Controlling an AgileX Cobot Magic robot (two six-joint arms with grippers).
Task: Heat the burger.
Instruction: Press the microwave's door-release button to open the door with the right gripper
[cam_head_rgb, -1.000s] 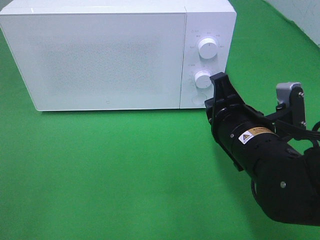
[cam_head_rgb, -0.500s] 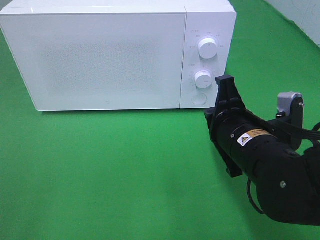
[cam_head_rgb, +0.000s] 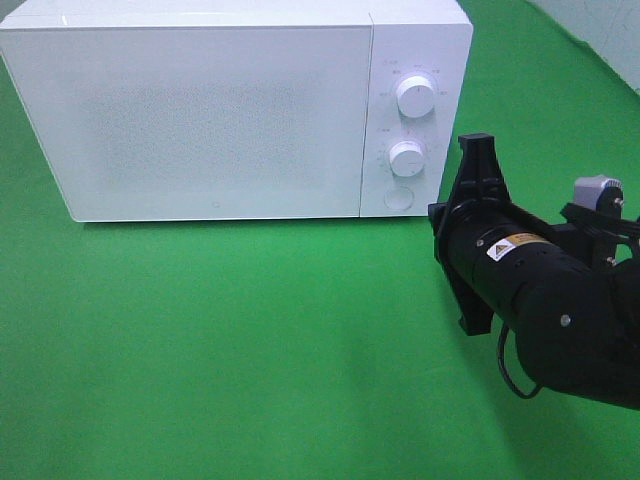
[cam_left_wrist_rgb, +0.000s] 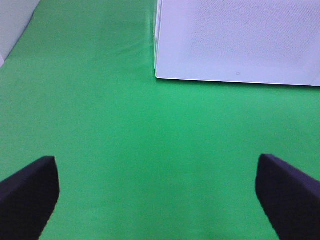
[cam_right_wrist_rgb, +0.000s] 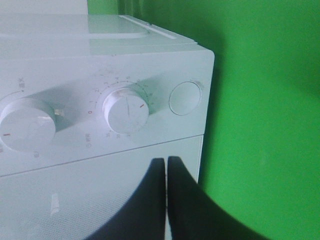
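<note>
The burger is out of view. The white microwave (cam_head_rgb: 220, 110) stands at the back of the green cloth with its door closed. My right gripper (cam_head_rgb: 478, 142) is shut with nothing in it. It hovers just right of the microwave's front corner, level with the lower knob (cam_head_rgb: 406, 158). In the right wrist view its closed fingertips (cam_right_wrist_rgb: 166, 161) point at the control panel, below the timer knob (cam_right_wrist_rgb: 126, 109) and the round button (cam_right_wrist_rgb: 185, 97). My left gripper (cam_left_wrist_rgb: 156, 167) is open over bare cloth in front of the microwave and holds nothing.
The control panel carries an upper knob (cam_head_rgb: 416, 96) and a round door button (cam_head_rgb: 399, 197). Green cloth (cam_head_rgb: 250, 340) covers the table in front of the microwave. My right arm's black body (cam_head_rgb: 560, 320) fills the right foreground.
My right gripper has pulled away from the round button, moving right, clear of the control panel. The microwave door stays closed.
</note>
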